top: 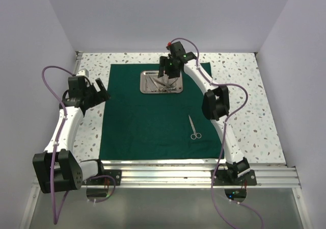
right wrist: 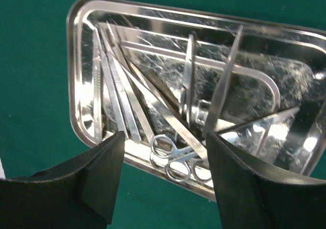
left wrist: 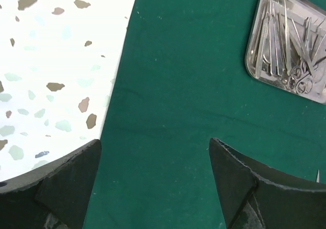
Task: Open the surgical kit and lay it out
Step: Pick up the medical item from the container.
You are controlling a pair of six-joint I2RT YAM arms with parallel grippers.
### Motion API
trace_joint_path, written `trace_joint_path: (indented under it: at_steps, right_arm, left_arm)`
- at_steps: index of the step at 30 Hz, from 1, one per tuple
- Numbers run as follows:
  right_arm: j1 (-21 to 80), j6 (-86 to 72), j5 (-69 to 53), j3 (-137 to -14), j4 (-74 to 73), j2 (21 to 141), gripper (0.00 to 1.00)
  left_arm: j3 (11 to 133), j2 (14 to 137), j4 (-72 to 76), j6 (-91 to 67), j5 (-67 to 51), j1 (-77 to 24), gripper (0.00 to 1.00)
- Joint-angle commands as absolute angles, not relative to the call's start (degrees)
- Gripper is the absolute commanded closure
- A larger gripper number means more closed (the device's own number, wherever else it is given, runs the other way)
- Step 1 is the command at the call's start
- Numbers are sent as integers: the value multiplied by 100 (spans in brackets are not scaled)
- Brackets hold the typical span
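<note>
The dark green cloth (top: 147, 122) lies spread flat on the table. A shiny steel tray (top: 146, 88) sits on its far middle and holds several slim silver instruments (right wrist: 153, 106), among them tweezers and ring-handled forceps (right wrist: 175, 160). One pair of scissors (top: 193, 128) lies on the cloth at the near right. My right gripper (top: 168, 76) hovers over the tray, open and empty (right wrist: 165, 142). My left gripper (top: 102, 90) is open and empty at the cloth's left edge (left wrist: 153, 147); the tray (left wrist: 253, 60) shows at its upper right.
The speckled tabletop (top: 254, 111) surrounds the cloth. White walls close the back and both sides. An aluminium rail (top: 168, 170) with the arm bases runs along the near edge.
</note>
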State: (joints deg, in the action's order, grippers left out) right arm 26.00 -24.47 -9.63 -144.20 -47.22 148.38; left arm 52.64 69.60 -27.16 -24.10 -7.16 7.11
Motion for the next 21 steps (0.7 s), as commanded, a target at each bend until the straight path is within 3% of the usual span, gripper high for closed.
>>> trace_joint_path:
  at_steps: [1, 21]
  right_arm:
    - [2707, -2250, -1293, -14906, -4272, 14844, 32]
    - [2997, -1653, 333, -14915, -4843, 15513, 42]
  left_arm:
    - [5379, 6803, -2541, -2188, -641, 738, 11]
    - [4887, 6697, -2347, -1977, -738, 703, 13]
